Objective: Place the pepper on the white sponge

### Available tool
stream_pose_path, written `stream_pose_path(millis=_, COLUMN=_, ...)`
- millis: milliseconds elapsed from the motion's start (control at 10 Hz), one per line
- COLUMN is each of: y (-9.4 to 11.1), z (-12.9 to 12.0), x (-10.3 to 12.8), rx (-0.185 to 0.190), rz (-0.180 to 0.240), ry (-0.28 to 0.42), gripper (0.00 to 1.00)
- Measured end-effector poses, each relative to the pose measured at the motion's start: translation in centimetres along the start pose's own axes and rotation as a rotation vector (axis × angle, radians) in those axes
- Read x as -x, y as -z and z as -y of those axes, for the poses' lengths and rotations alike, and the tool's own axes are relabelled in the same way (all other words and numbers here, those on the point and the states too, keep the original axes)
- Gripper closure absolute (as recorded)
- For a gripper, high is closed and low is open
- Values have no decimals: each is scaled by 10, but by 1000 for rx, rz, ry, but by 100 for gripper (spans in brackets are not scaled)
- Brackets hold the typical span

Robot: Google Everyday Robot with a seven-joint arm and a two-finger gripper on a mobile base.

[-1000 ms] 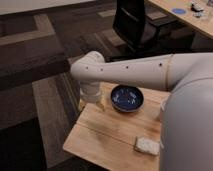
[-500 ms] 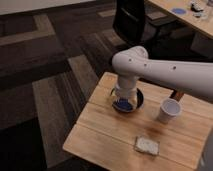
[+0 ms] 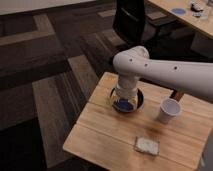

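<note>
- Claw hovers high over blue bowl, tucked under the wrist; jaws look spread wide, nothing seen held.
- Pepper not visible; probably in the bowl beneath claw, hidden by arm.
- Step in hand, as judged: the grasp. Lower first, close squarely on pepper, lift straight up clear of the rim.
- White sponge lies camera-side of claw, well apart, flat on table.
- White cup stands just beside bowl, off the direct line; keep wide of it.
- Office chair beyond claw, off the table.

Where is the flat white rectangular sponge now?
Camera view: sponge lies front right on the wooden table, before the white cup; gripper over the blue bowl.
</note>
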Motion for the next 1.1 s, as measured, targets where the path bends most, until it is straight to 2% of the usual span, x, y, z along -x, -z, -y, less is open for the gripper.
stream_pose_path(millis=100, y=-3, z=23, x=-2, rx=17, rz=-3, ry=-49, gripper=35)
stream_pose_path(millis=300, y=-7, z=93, x=-2, rx=64, rz=-15, ry=-155, gripper=35)
stream_pose_path(millis=400, y=-6, z=152, x=-13, rx=50, rz=-27, ry=-253, gripper=35)
stream_pose_path(millis=500, y=-5, z=184, x=-22, rx=19, rz=-31, ry=-313, gripper=35)
stream_pose_path(millis=900, y=-5, z=184, x=-23, rx=18, rz=-33, ry=-319, gripper=35)
stream_pose_path(millis=1000, y=-11, z=199, x=-30, rx=28, rz=-31, ry=-384, gripper=35)
stream_pose_path(millis=1100, y=-14, z=218, x=-41, rx=54, rz=-19, ry=-462, gripper=35)
